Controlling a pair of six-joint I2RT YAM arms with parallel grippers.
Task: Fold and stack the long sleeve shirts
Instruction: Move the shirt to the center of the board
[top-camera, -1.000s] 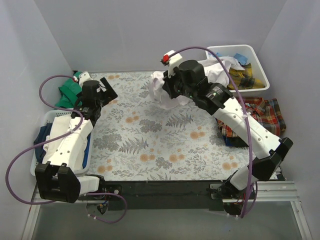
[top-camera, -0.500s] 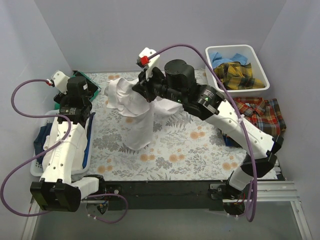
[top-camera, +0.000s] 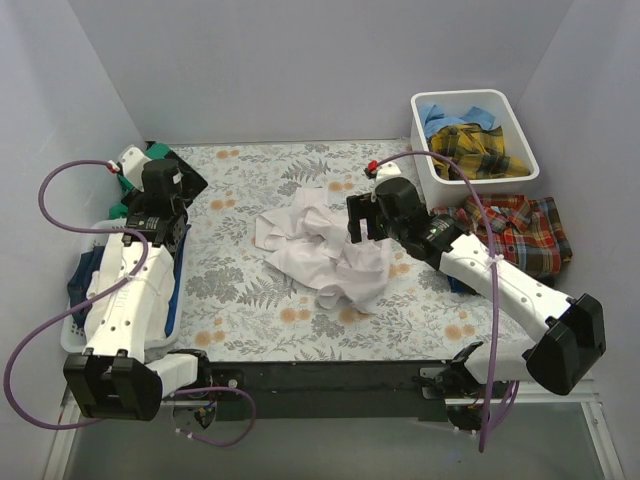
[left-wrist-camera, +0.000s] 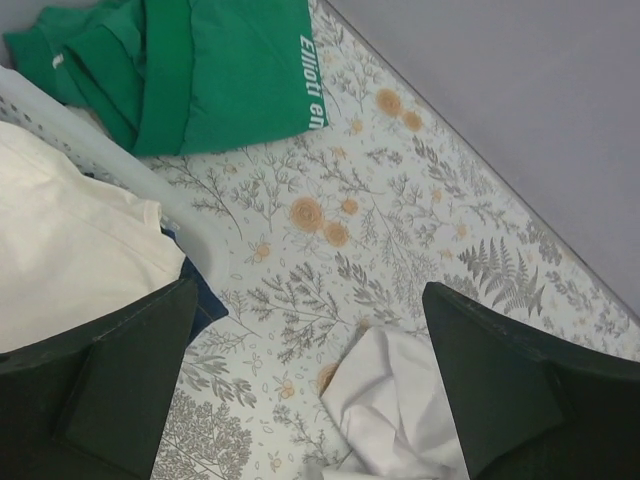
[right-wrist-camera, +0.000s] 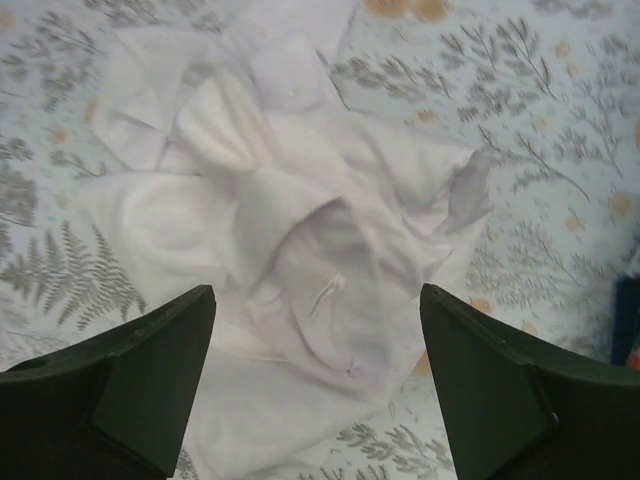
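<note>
Shirts lie in three spots on a bench (top-camera: 240, 290) draped in a floral cover; the white shirt (top-camera: 325, 250) sits crumpled in a loose heap at the middle, its folds and one sleeve bunched, spreading towards the near edge; the right pincer (right-wrist-camera: 318, 400) hangs well above this heap, on its right side, its two dark fingers (right-wrist-camera: 130, 370) spread wide apart with nothing between them but the cloth below; they do not touch the cloth; the red plaid shirt (top-camera: 520, 230) lies rumpled at the right edge of the bench, well apart from the white one; just beyond it stands a white bin (top-camera: 520, 125) at the far right corner, holding the yellow plaid shirt (top-camera: 470, 150) with the blue shirt (top-camera: 445, 115) behind it; the left pincer (left-wrist-camera: 310, 400) is raised over the far left corner, fingers wide apart and empty; below it a green garment (left-wrist-camera: 200, 70) with white lettering lies on the bench, beside a white basket (left-wrist-camera: 50, 105) holding a cream cloth (left-wrist-camera: 70, 240); one edge of the white shirt shows at the bottom of the left wrist view.
</note>
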